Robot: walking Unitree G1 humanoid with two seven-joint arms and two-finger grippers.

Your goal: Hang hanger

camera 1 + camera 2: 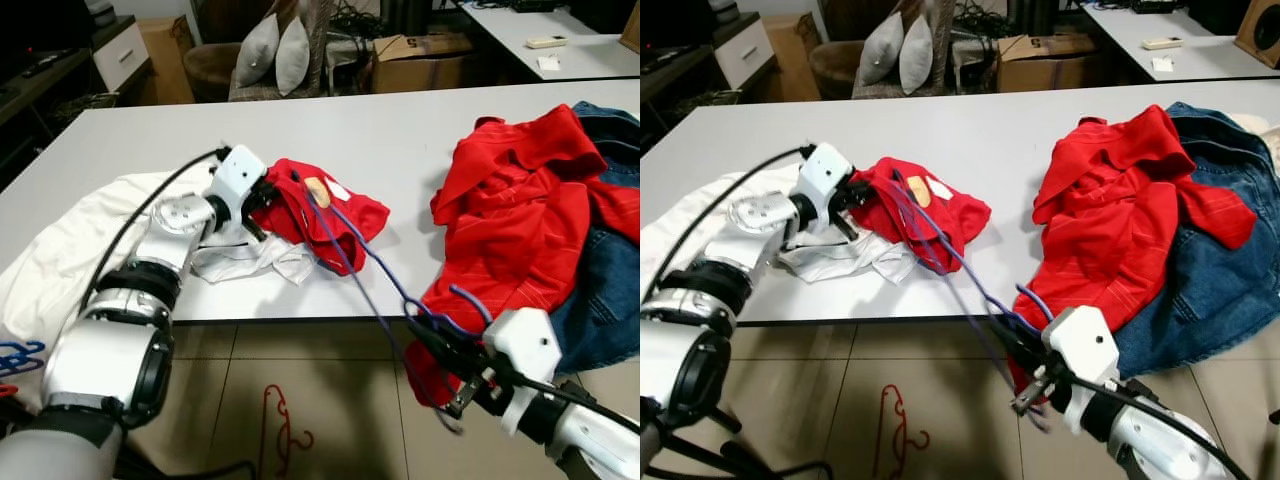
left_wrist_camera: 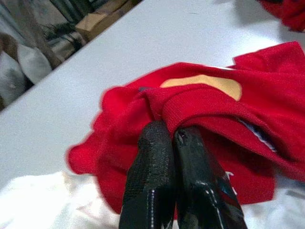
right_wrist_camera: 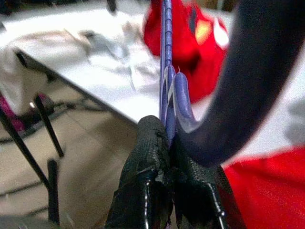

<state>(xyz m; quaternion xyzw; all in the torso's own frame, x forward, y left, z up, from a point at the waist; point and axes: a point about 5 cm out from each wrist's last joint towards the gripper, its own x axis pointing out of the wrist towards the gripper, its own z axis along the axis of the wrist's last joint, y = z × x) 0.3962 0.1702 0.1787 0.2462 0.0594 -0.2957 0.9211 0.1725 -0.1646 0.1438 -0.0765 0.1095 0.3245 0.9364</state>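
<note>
The hanger (image 1: 350, 262) is purple-blue. The small shirt (image 1: 320, 212) is bright red with a tan collar label, lying on white cloth (image 1: 60, 245). The large shirt (image 1: 510, 225) is red too, over dark blue denim (image 1: 610, 290). The bench (image 1: 400, 130) is white. A red hanger (image 1: 282, 428) lies on beige floor tiles.

The left arm reaches forward over the surface (image 1: 420, 130), bent at the elbow, its wrist angled toward the surface's middle. The left hand (image 1: 262, 205) has its two black fingers (image 2: 152, 162) pressed together on red cloth. The right arm stretches out below the surface's near edge; the right hand (image 1: 425, 335) has its fingers (image 3: 147, 152) clamped on a purple hanger (image 1: 345, 250).
</note>
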